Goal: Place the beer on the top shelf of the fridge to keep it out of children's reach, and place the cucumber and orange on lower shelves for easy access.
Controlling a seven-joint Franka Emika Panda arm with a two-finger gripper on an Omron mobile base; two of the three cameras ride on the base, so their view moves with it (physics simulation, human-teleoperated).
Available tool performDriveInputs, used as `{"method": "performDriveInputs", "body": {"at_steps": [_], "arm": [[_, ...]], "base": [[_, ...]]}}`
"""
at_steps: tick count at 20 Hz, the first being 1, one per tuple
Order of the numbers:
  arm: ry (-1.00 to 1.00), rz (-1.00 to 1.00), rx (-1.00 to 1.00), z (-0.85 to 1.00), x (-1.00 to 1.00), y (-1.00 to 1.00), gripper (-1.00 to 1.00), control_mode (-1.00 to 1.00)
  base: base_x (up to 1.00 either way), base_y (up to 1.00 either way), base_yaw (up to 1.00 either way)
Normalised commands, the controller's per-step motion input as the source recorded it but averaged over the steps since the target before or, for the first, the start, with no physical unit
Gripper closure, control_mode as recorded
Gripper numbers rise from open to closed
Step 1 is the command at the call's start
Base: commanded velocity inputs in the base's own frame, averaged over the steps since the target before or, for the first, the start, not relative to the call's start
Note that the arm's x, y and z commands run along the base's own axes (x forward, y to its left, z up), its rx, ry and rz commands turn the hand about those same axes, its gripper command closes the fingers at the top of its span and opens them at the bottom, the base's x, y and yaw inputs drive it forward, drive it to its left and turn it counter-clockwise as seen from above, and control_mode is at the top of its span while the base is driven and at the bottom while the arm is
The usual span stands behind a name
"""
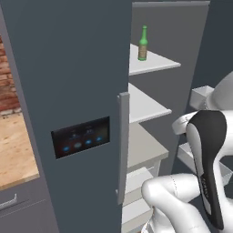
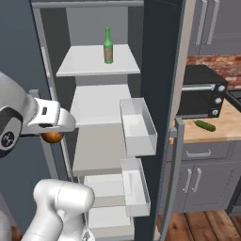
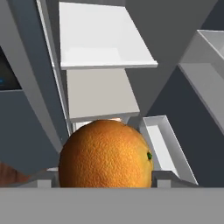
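Note:
The fridge (image 1: 68,68) stands open. On its top shelf (image 2: 84,63) the green beer (image 2: 108,45) stands upright, and it shows in the left base view too (image 1: 143,43). My gripper (image 2: 52,135) is shut on the orange (image 3: 107,153), which hangs in front of the open fridge about level with the lower shelves (image 2: 94,106), left of their front edges. In the hand view two lower shelves (image 3: 100,39) lie ahead, beyond the fruit. The dark green cucumber (image 2: 205,125) lies on the wooden counter to the right of the fridge.
Two pale door bins (image 2: 136,127) hang on the inside of the right door, close to the shelf fronts. A black countertop oven (image 2: 200,92) sits behind the cucumber. The left door with its touch panel (image 1: 82,136) and bar handle (image 1: 123,145) stands beside my arm.

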Motion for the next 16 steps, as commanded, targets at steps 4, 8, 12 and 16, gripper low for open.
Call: {"method": "performDriveInputs", "body": {"at_steps": [4, 8, 12, 16], "arm": [[-0.07, 0.06, 0.00, -0.09, 0.34, 0.00, 1.00, -1.00], [-0.03, 0.10, 0.00, -0.09, 0.34, 0.00, 1.00, -1.00], [-0.01, 0.10, 0.00, -0.14, 0.34, 0.00, 1.00, -1.00], [0.00, 0.08, 0.00, -0.19, 0.39, 0.00, 1.00, -1.00]], "base": [[0.00, 0.00, 0.00], [0.00, 0.00, 0.00], [0.00, 0.00, 0.00], [0.00, 0.00, 0.00]]}}
